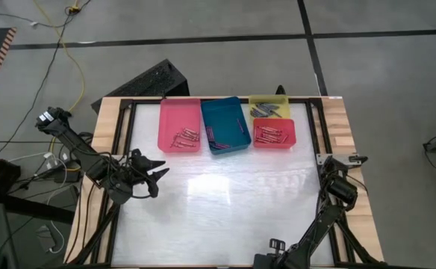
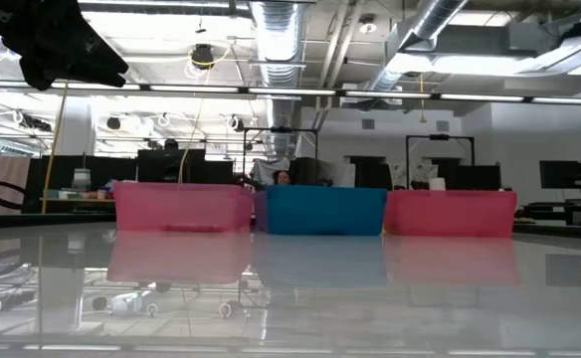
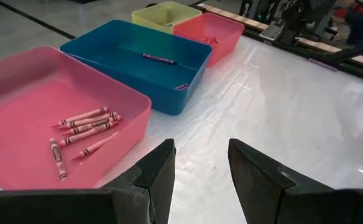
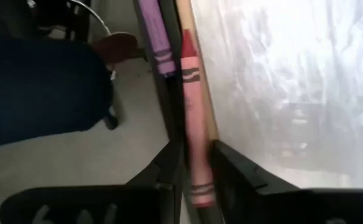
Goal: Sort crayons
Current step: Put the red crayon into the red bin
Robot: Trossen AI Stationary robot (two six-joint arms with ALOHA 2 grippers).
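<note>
High view: the left hand (image 1: 152, 173) hangs over the desk's (image 1: 225, 202) left side, empty; the right hand (image 1: 336, 166) sits at the front edge. Sorted crayons (image 1: 186, 137) lie in the pink tray (image 1: 169, 112), others in the teal tray (image 1: 233, 112), yellow tray (image 1: 278, 99) and red tray (image 1: 289, 127). Low view: three tray fronts, no loose crayons on the desk. Left wrist view: fingers (image 3: 160, 168) partly spread, holding nothing. Right wrist view: a red crayon (image 4: 192, 118) lies between the narrowly parted fingers (image 4: 169, 165); a purple crayon (image 4: 156, 37) lies beside it. Advice: close squarely at mid-length, lift straight, leaving the purple. No wrapper lettering is legible.
</note>
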